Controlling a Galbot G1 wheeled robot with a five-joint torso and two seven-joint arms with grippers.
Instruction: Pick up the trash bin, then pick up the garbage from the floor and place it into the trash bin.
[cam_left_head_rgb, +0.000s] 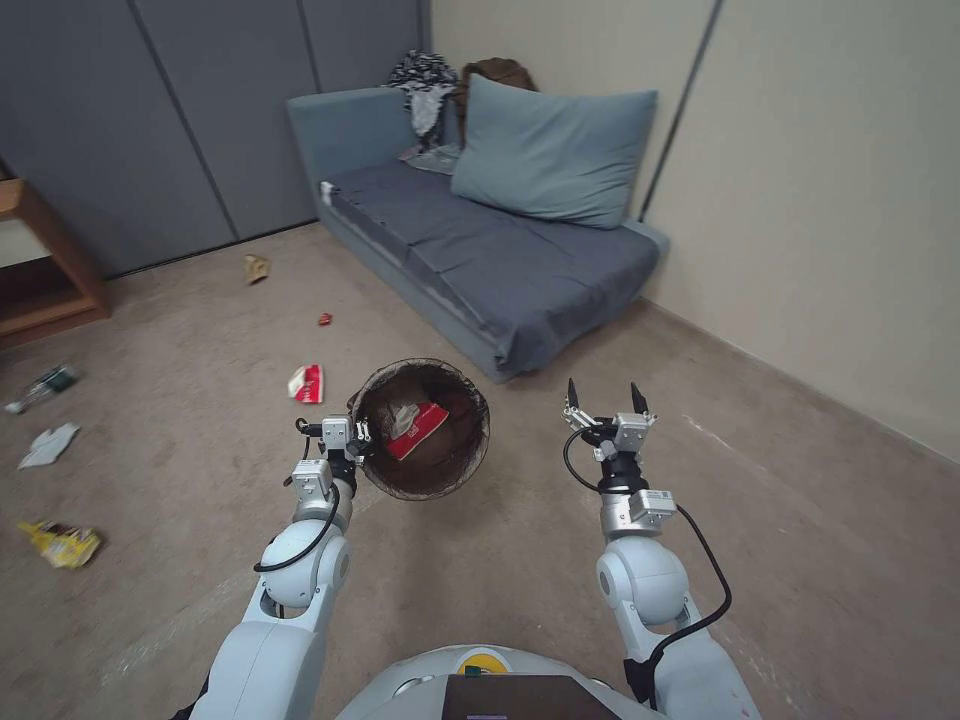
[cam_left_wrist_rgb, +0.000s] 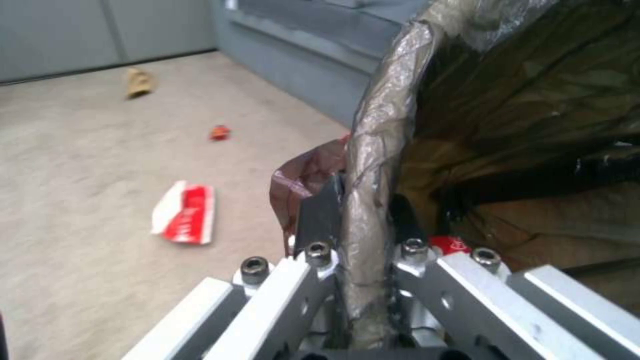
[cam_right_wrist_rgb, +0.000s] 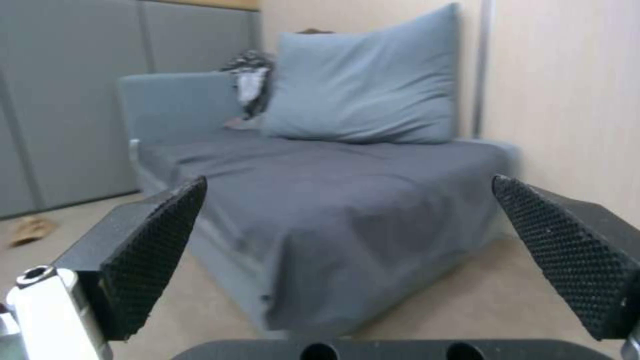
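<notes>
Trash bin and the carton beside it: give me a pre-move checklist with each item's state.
1. Left gripper clamped on the trash bin rim: ok, one finger on each side of the rim.
2. Bin mouth open to receive: ok; a red-and-white carton already lies inside.
3. Right gripper open and empty: ok.
4. Next piece in sight: ok, red-and-white carton on the floor just left of the bin.
5. Sofa clearance behind the bin: ok, some floor between them.
</notes>
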